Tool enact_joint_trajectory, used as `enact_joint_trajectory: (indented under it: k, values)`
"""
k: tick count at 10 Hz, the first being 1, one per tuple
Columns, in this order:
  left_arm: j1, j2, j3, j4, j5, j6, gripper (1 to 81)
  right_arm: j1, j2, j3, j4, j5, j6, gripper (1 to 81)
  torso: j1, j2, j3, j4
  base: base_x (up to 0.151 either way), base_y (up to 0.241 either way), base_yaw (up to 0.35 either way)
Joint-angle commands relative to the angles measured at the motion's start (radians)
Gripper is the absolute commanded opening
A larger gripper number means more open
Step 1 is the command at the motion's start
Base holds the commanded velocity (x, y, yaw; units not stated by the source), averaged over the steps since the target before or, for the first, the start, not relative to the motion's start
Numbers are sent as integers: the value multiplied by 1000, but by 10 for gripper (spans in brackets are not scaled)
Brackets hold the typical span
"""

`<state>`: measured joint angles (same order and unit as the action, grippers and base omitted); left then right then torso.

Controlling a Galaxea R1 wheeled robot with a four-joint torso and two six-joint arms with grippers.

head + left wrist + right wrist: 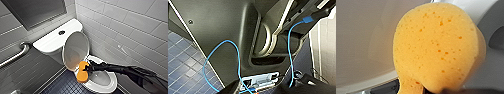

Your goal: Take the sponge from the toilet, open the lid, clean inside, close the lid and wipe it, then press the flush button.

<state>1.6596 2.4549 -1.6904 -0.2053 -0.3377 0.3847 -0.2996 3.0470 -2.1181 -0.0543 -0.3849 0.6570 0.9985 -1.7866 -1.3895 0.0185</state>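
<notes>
The lid (pixel 75 50) stood raised against the tank (pixel 51 41). Just below it, the sponge (pixel 82 73) hung at the left rim of the toilet (pixel 110 86), pinched between the fingers of your right gripper (pixel 86 68). Good practice: hold a firm pinch, lower the sponge inside the rim, and sweep rightward, clear of the lid.

Toilet rim (pixel 113 80) pt. behind sponge (pixel 82 72)

The sponge (pixel 436 47) is seen as porous, matt foam. The toilet (pixel 50 42) and lid (pixel 75 48) are shown glossy and smooth; the grab bar (pixel 18 55) is shown as metal.
</notes>
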Motion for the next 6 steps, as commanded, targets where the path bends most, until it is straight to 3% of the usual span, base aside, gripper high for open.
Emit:
enact_joint_trajectory:
  k: [1,4,5,6]
  values:
    - [41,-20,24,14,97,-1,811,55,72,27,-50,-54,7,10,0,0,0,0,0,0,0]
    - [38,-20,26,14,97,0,811,-16,-84,257,-114,-83,44,10,0,0,0,0,0,0,0]
    - [36,-19,26,14,97,0,811,-28,-135,316,-137,-83,76,10,0,0,0,0,0,0,0]
    - [35,-17,26,15,97,2,811,-40,-218,411,-201,-104,150,10,0,0,0,0,0,0,0]
